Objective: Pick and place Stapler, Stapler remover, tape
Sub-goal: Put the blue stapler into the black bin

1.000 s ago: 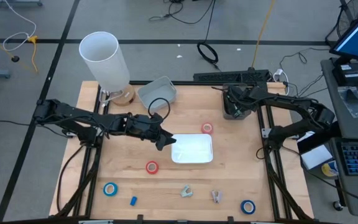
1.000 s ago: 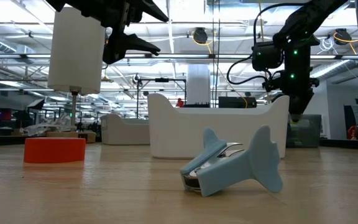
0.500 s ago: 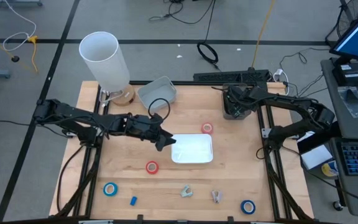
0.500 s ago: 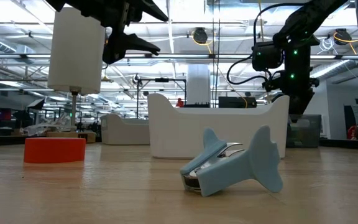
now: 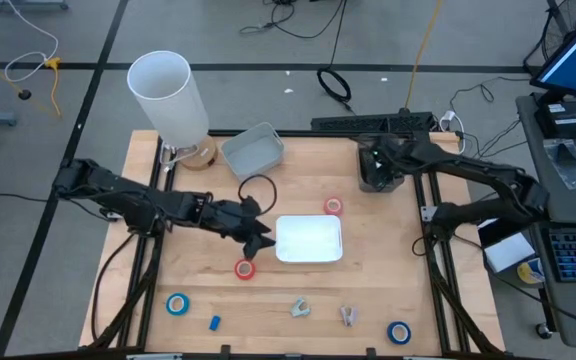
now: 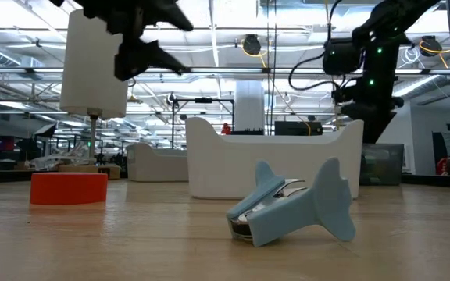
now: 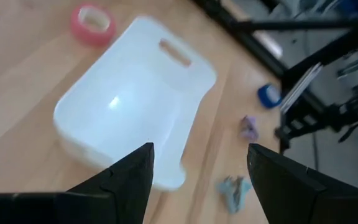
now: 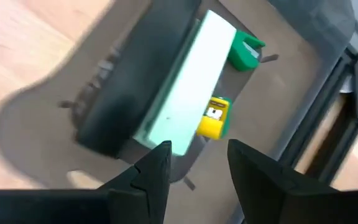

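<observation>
Tape lies closest to my left tool (image 5: 258, 240): one red roll (image 5: 244, 268) sits on the bench (image 5: 388, 270) just beside it, toward the near edge, not touched. That tool hangs released near the middle of the bench, its fingers (image 7: 129, 177) spread with nothing between them, at the left rim of the white tray (image 5: 308, 240). A second red roll (image 5: 333, 206) rests just beyond the tray's far rim. Two blue rolls lie well apart from my tools along the near edge, one (image 5: 177, 304) toward the left corner and one (image 5: 398, 332) toward the right corner.

Between those blue rolls, also by the near edge, lie a pale blue stapler remover (image 5: 300, 308) tipped on its side and a smaller purplish one (image 5: 348, 316), with a small blue bit (image 5: 214, 322) farther left.

My right tool (image 5: 373, 165) hovers at the far right corner of the bench over a dark tray (image 8: 36, 130). It is released too, fingers parted and holding nothing. The stapler (image 8: 135, 81), black with a mint-green side, lies flat in that tray just ahead of the fingers, and a yellow bit (image 8: 213, 118) and a green bit (image 8: 244, 53) lie beside it.

At the far edge stand a grey bin (image 5: 253, 150) and a tall white tube (image 5: 168, 95).
</observation>
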Controlling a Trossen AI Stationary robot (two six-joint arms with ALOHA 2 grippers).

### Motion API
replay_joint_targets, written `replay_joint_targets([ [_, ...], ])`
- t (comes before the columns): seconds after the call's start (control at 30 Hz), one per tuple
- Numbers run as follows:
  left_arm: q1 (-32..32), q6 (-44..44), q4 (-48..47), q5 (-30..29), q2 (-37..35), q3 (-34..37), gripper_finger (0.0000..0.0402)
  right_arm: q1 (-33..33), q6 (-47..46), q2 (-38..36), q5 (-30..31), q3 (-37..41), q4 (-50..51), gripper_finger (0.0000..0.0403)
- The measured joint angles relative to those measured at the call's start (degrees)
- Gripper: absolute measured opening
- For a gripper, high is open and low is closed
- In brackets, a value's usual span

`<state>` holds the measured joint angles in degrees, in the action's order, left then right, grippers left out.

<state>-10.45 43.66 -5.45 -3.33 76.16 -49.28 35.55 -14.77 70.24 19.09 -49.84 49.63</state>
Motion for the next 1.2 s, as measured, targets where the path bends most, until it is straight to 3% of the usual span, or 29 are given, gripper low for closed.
replay_joint_targets([
  [0.33,-5.24,7.85,-9.79,-0.27,0.01,0.00,0.0253,-0.02,-6.91,-11.89,-9.19,0.00,-4.38,0.0145],
  [0.57,-12.22,21.46,-13.52,0.99,0.00,0.00,0.0253,-0.04,-8.60,-17.80,-14.87,0.00,-7.62,0.0146],
  [1.0,-26.90,55.74,-20.15,1.61,0.04,0.00,0.0253,-0.04,-6.34,-22.52,-14.89,0.00,-14.88,0.0142],
  [1.2,-30.59,65.08,-19.52,1.19,3.88,0.02,0.0253,-0.04,-0.40,-25.18,-14.89,0.00,-20.48,0.0141],
])
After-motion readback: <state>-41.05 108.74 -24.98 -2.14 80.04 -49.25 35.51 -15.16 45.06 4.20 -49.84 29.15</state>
